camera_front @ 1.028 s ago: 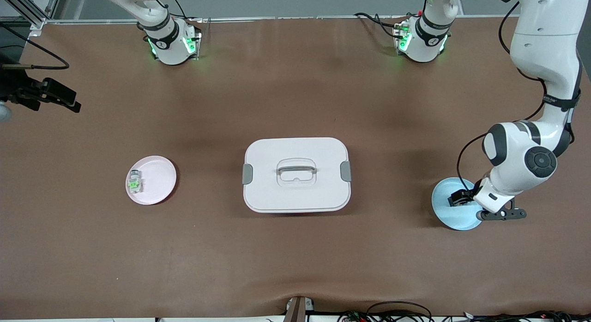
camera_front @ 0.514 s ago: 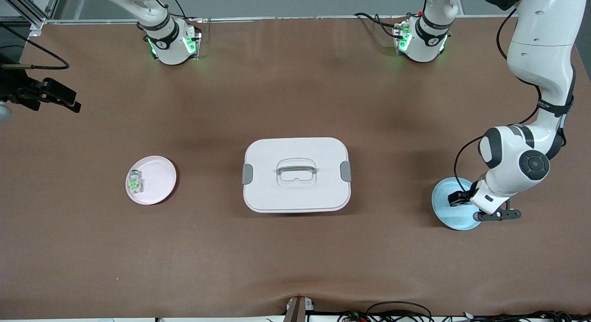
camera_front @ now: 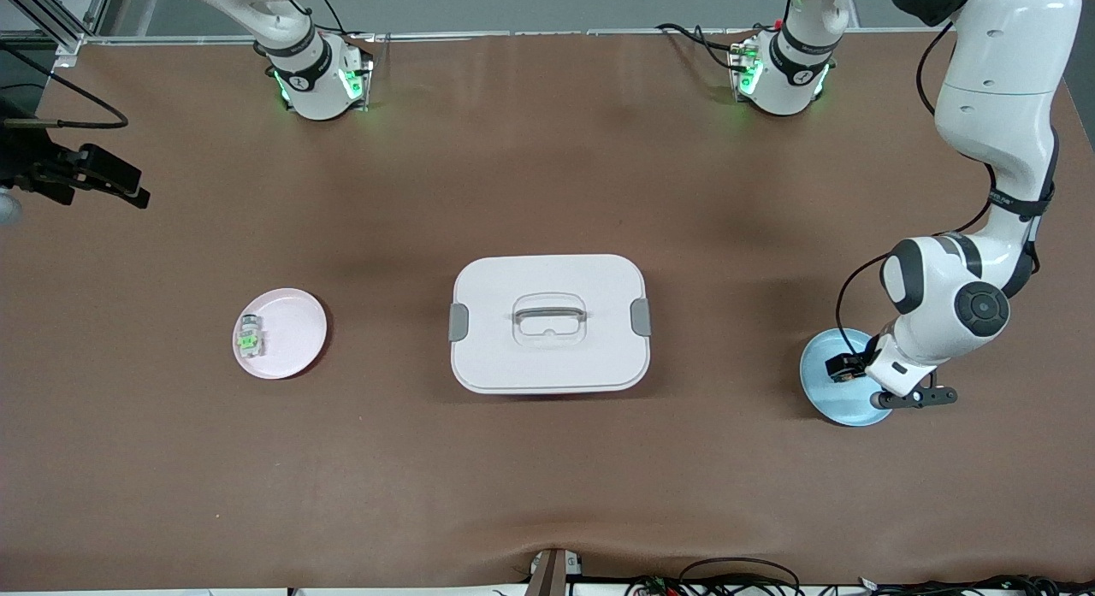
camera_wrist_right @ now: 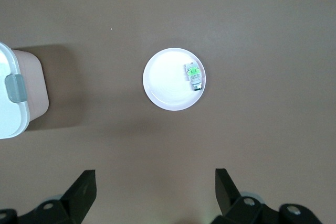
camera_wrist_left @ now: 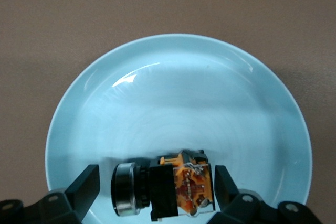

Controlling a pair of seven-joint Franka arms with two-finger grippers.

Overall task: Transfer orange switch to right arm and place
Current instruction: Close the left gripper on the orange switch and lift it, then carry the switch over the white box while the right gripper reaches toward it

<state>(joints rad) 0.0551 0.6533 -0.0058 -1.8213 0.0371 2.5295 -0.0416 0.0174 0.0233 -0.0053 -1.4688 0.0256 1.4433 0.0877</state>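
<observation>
While the right arm waits high at its own end of the worktop [camera_front: 547,493], the left hand [camera_wrist_left: 156,187] is down over the pale blue plate [camera_wrist_left: 178,77] that sits near the left arm's end. Seen from the left wrist, the orange switch [camera_wrist_left: 176,191] lies on its side in the plate, near the middle, directly between the two black fingers [camera_wrist_left: 84,184]. One finger stands just beside the silver ring end of the switch with a thin gap showing; the other sits right at the orange block end, and contact there cannot be confirmed. So the left hand's fingers are apart, bracketing the switch, with the switch resting on the plate rather than lifted.

From the front camera, the left hand [camera_front: 843,369] appears low on the plate [camera_front: 825,399], with the arm's wrist covering the plate's edge toward the left arm's end of the worktop; the switch itself is too small to make out there.

The right hand [camera_wrist_right: 156,190] hangs well above the worktop with its fingers spread wide and nothing between them. Below it lies the pink plate [camera_wrist_right: 163,85], carrying a clear-grey part with a green centre [camera_wrist_right: 193,76] near its rim. A white lidded box [camera_front: 549,322] with grey latches and a recessed handle sits mid-worktop, between the two plates.
</observation>
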